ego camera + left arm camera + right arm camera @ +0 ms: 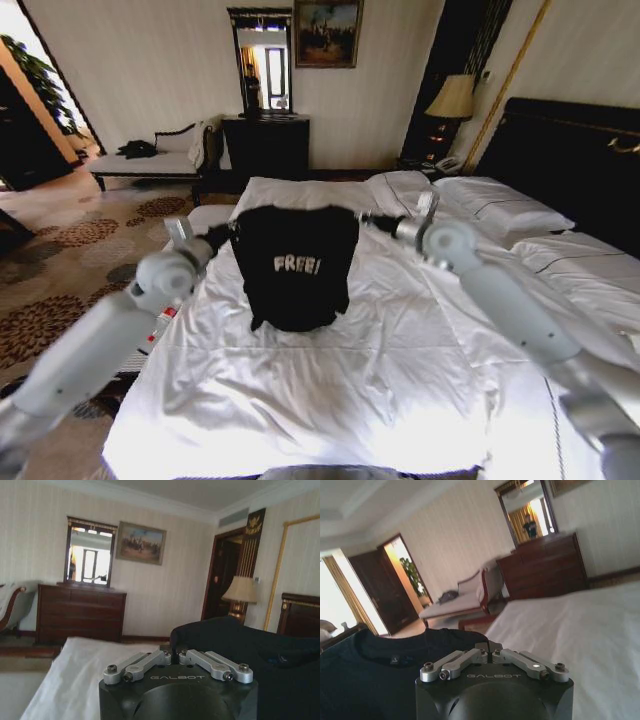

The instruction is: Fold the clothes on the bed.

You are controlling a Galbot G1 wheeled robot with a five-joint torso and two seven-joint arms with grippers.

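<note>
Both pincers hold black T-shirt (294, 265), hanging

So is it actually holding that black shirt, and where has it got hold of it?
Yes. The left gripper and right gripper each pinch a top corner of the black T-shirt, which hangs above the bed.

We are in a hotel bedroom: we see a big white bed (330, 400), a lamp (453, 98), a mirror (261, 62) and a dresser (266, 146).
</note>
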